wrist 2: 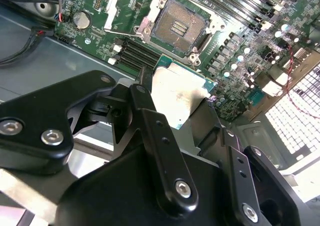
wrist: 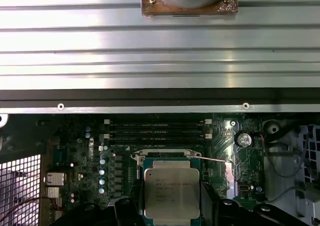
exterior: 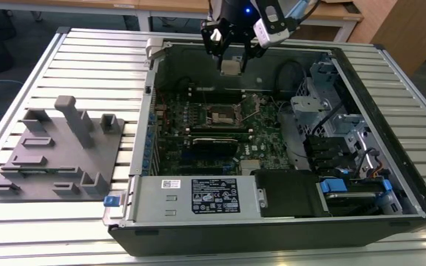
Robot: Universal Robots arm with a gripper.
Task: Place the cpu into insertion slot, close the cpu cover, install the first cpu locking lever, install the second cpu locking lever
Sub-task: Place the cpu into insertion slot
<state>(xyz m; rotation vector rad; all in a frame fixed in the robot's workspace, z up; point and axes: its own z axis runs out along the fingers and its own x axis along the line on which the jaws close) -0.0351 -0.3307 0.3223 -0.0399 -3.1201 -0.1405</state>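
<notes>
In the exterior view my gripper (exterior: 232, 65) hangs over the far edge of the open computer case, shut on the cpu (exterior: 232, 67), a flat square chip with a silver-grey top. Both wrist views show the cpu (wrist 2: 176, 93) (wrist: 172, 192) clamped between the black fingers (wrist 2: 150, 121). The insertion slot (exterior: 221, 115) (wrist 2: 180, 27) lies on the green motherboard below and ahead of the chip, its dark centre with contact pads uncovered inside a silvery rim. The cpu is well above the board and touches nothing but the fingers.
A grey labelled box (exterior: 198, 197) fills the case's near side. Drive bays and cables (exterior: 339, 127) crowd the exterior view's right. Long black memory slots (wrist: 157, 131) run beside the socket. A grey moulded fixture (exterior: 57, 149) sits on the slatted table (exterior: 95, 61) at the left.
</notes>
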